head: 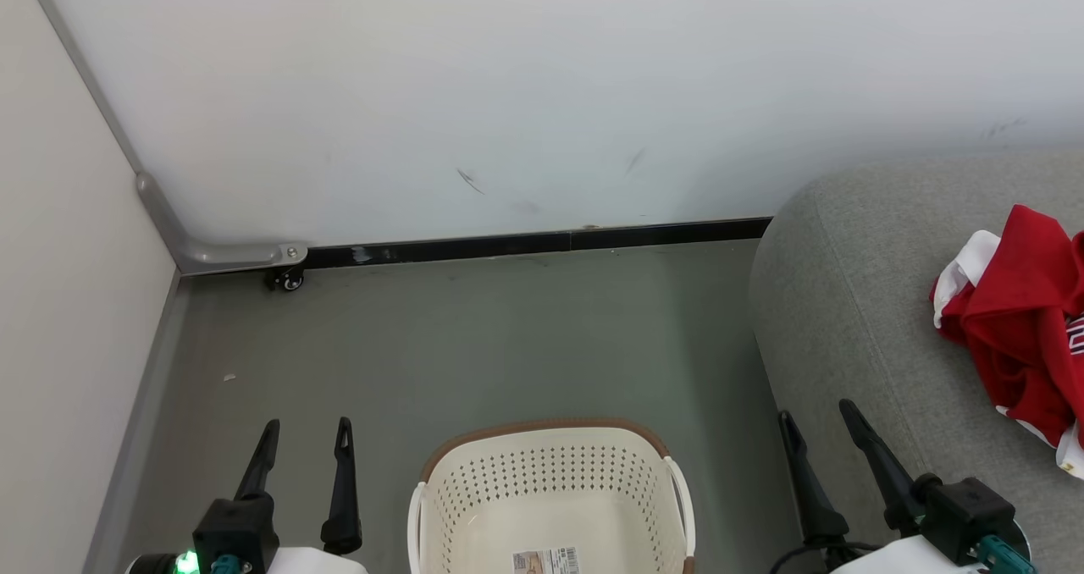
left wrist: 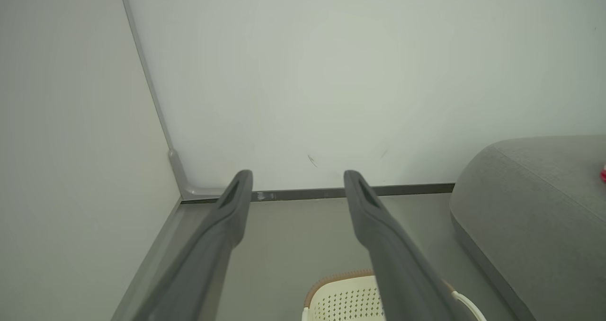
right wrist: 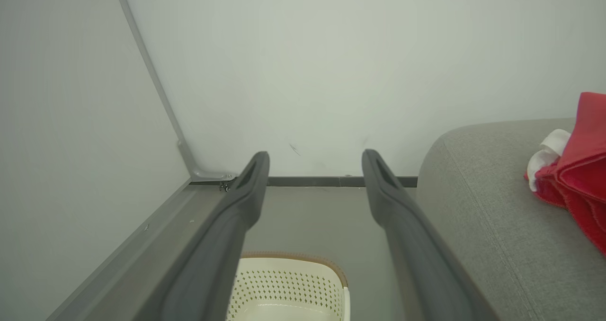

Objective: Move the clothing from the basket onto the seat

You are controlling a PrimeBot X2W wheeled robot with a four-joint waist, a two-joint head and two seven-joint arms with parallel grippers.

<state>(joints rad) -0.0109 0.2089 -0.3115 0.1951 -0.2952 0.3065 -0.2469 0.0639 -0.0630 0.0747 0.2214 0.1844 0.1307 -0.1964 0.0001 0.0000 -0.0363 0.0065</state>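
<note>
Clothing of bright red fabric with white trim point(head: 1020, 320) lies in one crumpled heap on the large grey woven upholstered seat point(head: 855, 320), to the right of the single cream-white perforated plastic basket with a brown rim point(head: 542, 472). You cannot tell how many garments are in the heap. One label sticker point(head: 546, 560) shows on the basket's bottom. Your two hands flank the basket: the left hand point(head: 306, 426) and the right hand point(head: 816, 413) each have their fingers spread apart and grip nothing.

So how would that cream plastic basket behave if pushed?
Probably light: the cream perforated plastic basket looks thin-walled, its visible bottom bare but a label sticker. Likely stiff, and sliding on the smooth grey floor rather than tipping, being wide.
</note>
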